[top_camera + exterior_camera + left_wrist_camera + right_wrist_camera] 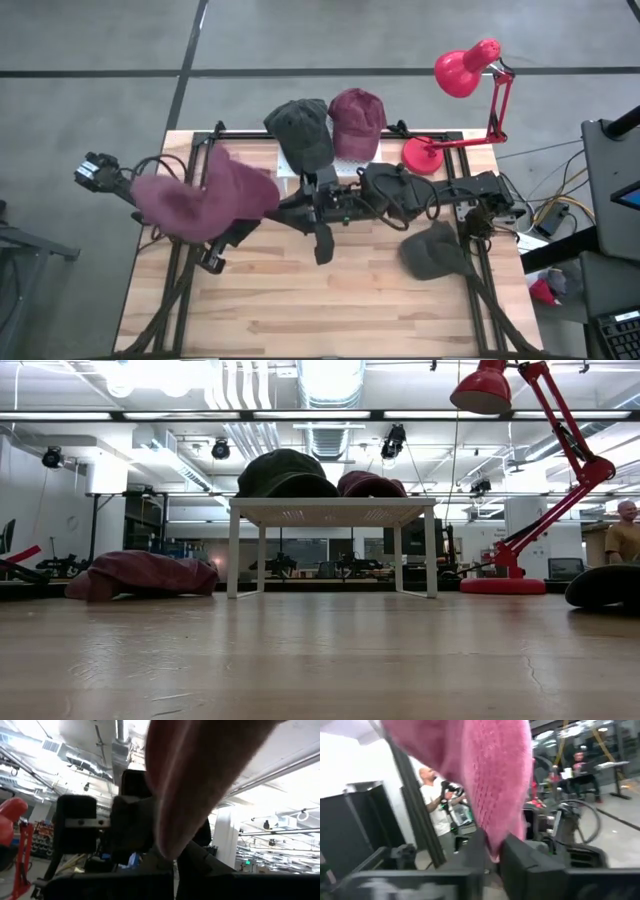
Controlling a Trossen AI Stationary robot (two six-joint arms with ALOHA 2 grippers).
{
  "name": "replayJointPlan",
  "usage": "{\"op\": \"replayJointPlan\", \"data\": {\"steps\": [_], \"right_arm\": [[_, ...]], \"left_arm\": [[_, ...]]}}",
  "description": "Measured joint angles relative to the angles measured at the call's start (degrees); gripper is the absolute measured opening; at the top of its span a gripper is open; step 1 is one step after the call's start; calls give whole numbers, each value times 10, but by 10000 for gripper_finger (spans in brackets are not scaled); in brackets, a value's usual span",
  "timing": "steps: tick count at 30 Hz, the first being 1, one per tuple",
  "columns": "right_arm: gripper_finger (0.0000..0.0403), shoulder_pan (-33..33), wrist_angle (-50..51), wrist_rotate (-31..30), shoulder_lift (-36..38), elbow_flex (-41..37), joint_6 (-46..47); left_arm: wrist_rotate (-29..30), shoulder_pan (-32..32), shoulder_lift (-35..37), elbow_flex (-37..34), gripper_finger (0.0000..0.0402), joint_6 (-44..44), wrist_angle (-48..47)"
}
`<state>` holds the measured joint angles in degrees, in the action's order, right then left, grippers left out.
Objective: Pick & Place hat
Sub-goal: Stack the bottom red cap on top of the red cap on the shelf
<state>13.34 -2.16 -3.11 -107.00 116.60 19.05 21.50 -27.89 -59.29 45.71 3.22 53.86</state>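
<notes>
the wooden table [330,300] carries a small white stand [330,512] at its far edge, and on that stand sit a dark green cap [301,130] and a maroon cap [356,115], side by side. a pink hat [205,195] is held up over the table's left half, its long axis running left to right, crown toward the left. the right gripper [492,852] is clenched on the hat's fabric edge; the left gripper [167,857] is also pinched shut on it. a grey-green cap [433,250] lies flat near the right edge. a red desk lamp [465,90] stands at the far right corner
</notes>
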Motion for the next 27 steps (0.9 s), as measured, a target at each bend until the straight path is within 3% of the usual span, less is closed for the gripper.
{"op": "replayJointPlan", "data": {"steps": [4, 15, 22, 27], "right_arm": [[14, 0, -2, 8, 0, 0, -14], [10, 1, 4, -2, 12, 9, -35], [10, 13, 23, -82, 70, 7, -39], [9, 34, 47, -178, 117, -34, -20]], "left_arm": [[18, 2, -1, 0, 2, 9, -5], [50, 2, 1, 0, 4, 16, -23], [69, 2, 5, 0, 5, 31, -73], [69, 0, 7, 0, 5, 33, -89]]}}
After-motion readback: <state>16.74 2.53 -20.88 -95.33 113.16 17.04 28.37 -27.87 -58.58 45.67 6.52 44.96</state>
